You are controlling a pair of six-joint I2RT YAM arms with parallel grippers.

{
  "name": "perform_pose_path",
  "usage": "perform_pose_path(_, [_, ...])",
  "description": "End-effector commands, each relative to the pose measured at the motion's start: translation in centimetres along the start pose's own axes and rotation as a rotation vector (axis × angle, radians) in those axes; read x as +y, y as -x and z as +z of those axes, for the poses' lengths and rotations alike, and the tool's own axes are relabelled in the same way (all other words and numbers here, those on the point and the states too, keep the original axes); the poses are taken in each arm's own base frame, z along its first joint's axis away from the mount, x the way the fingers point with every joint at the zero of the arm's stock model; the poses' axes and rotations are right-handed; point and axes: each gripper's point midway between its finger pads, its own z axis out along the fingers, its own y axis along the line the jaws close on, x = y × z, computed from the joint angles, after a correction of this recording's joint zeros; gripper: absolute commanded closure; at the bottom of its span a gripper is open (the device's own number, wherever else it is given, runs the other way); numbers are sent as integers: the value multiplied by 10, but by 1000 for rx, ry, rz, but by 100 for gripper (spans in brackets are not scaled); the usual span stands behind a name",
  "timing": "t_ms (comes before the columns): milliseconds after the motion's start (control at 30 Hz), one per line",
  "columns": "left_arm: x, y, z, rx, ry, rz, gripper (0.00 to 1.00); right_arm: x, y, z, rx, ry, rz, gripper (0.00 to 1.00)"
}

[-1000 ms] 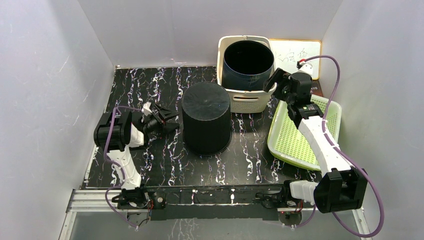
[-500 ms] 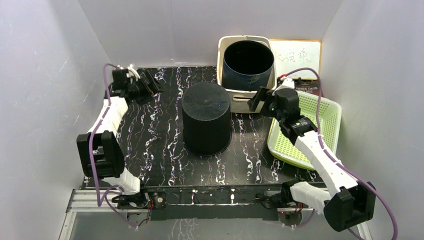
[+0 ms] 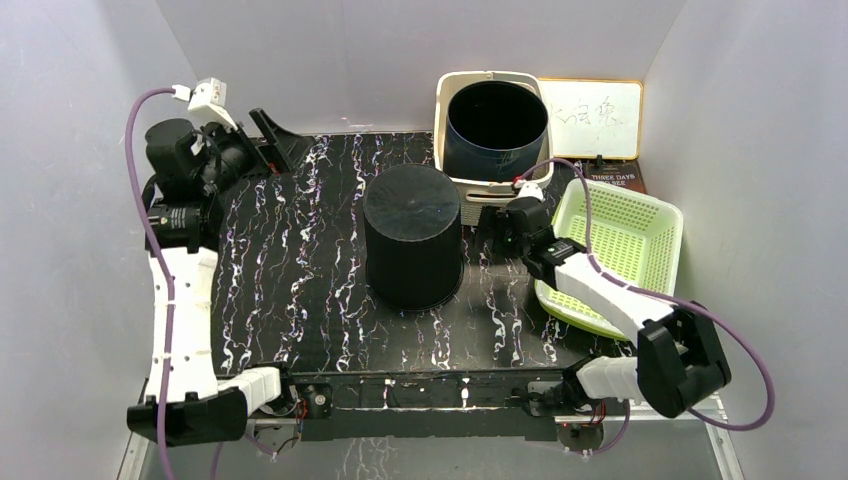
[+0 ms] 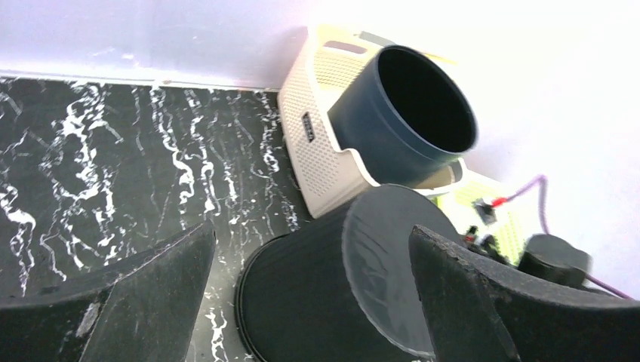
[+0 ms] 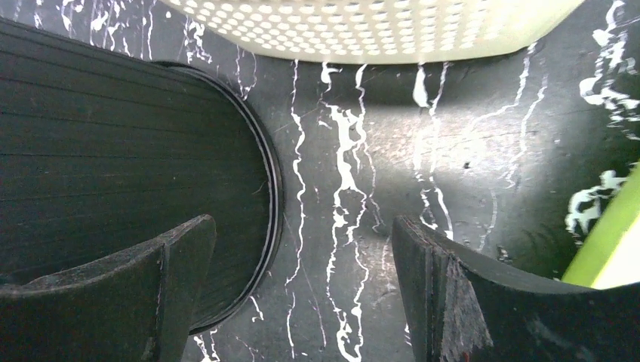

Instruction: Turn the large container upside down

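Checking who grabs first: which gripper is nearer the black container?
Right. The right gripper is low, close to the right of the black container; the left gripper is raised near the back-left corner.

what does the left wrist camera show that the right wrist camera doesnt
Only the left wrist: the dark blue bucket standing in the white basket, the black container with its flat closed end up, and the back wall. Only the right wrist: fine ribs on the container's side, and the strip of table between it and the green basket. Both: the black container, white basket, marbled table and a bit of green basket.
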Motion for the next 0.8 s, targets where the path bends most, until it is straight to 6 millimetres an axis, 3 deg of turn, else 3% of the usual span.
perform_pose_path(0, [-36, 4, -24, -18, -132, 32, 2, 35, 13, 10, -67, 56, 3, 15])
perform_pose_path(167, [-53, 4, -44, -35, -175, 53, 2, 69, -19, 21, -1, 82, -50, 15])
perform_pose_path(333, [-69, 4, -57, -64, -232, 51, 2, 107, -35, 37, 42, 150, -40, 15])
perform_pose_path(500, [-71, -2, -61, -67, -246, 56, 2, 179, -22, 62, 23, 249, -58, 14])
perform_pose_path(600, [-71, -3, -62, -69, -249, 54, 2, 215, -17, 92, 21, 288, -62, 14])
perform_pose_path(700, [-69, -4, -60, -59, -237, 56, 2, 241, 0, 117, -18, 304, -59, 14])
perform_pose_path(767, [-67, -6, -61, -49, -227, 60, 2, 248, 2, 132, -22, 290, -72, 14])
